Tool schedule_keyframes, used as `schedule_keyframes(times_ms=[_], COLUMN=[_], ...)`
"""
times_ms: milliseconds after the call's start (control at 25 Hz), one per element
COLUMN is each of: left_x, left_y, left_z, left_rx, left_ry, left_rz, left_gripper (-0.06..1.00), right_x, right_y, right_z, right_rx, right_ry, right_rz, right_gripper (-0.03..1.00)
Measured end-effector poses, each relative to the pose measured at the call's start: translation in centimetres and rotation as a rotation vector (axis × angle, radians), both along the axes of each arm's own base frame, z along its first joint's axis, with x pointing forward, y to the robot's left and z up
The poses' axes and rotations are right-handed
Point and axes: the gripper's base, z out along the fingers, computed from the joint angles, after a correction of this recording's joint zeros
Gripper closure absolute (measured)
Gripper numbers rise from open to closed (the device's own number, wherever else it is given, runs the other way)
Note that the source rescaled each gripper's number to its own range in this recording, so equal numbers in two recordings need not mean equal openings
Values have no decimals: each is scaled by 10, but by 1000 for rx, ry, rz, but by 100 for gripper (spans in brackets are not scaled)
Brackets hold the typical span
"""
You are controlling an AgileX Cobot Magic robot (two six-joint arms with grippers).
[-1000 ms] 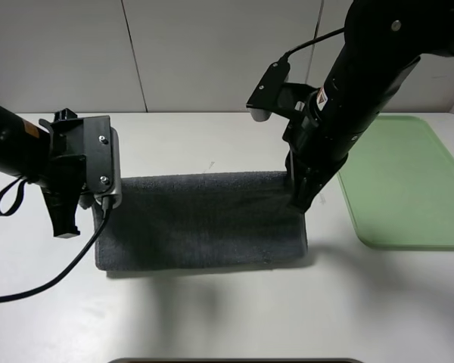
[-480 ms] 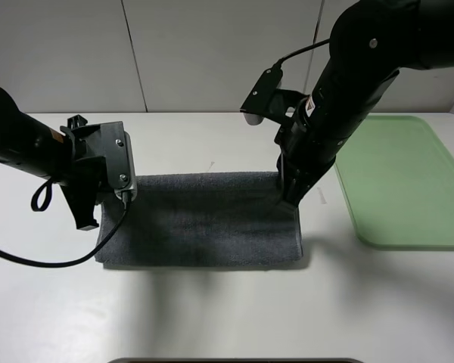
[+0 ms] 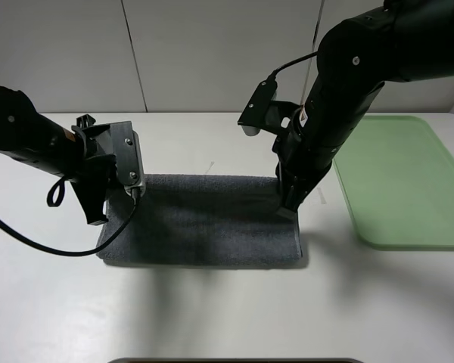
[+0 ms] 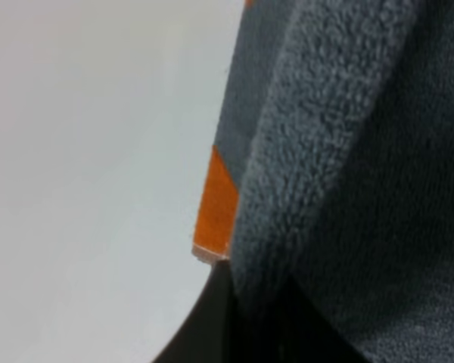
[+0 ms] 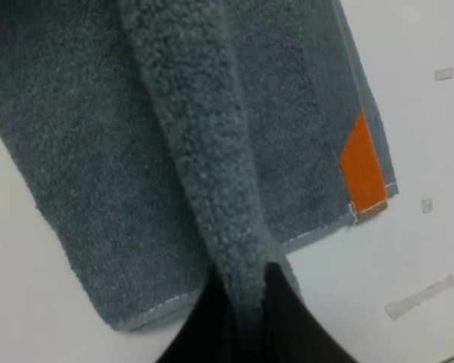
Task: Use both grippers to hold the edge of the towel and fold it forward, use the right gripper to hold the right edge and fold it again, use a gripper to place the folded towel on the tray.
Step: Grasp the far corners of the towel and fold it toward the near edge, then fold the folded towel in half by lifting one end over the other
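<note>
Terry-cloth towel (image 3: 204, 227), soft and likely floppy, lies mid-frame with left end effector (image 3: 136, 193) and right end effector (image 3: 286, 211) each clamped on its end edges, the sensible handholds.

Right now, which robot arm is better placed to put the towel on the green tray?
The right arm, probably. The right pincer pinches the towel at the end nearest the tray, which lies on that side. The left pincer grips the far end.
</note>
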Motion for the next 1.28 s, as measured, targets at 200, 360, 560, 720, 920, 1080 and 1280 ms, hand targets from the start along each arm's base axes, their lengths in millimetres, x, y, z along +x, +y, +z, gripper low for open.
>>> schedule_keyframes(times_ms=[200,360,560,720,920,1080,1280], left_x=[0,1,2,2,2,0,-2], left_y=[0,0,3,3,3,3,4], left_z=[0,0,0,0,0,-1,3], left_rx=[0,-2,0,0,-1,4,-34], left_ry=[-5,-11,-11,-9,-9,9,30], left_rz=[-1,-1,8,9,11,9,78], left_gripper=[94,81,18,-2,-5,-6,-6], right_x=[0,2,7,9,10,10,10], right_y=[0,-1,-4,-2,-1,-1,0], right_z=[0,0,1,2,3,3,3], right_rx=[-1,-18,-5,20,31,34,47], right_ry=[-6,-25,-59,-81,-92,-90,-80], right_rz=[3,9,-49,-66,-68,-70,-82], right_gripper=[97,75,5,-2,-3,-3,-3])
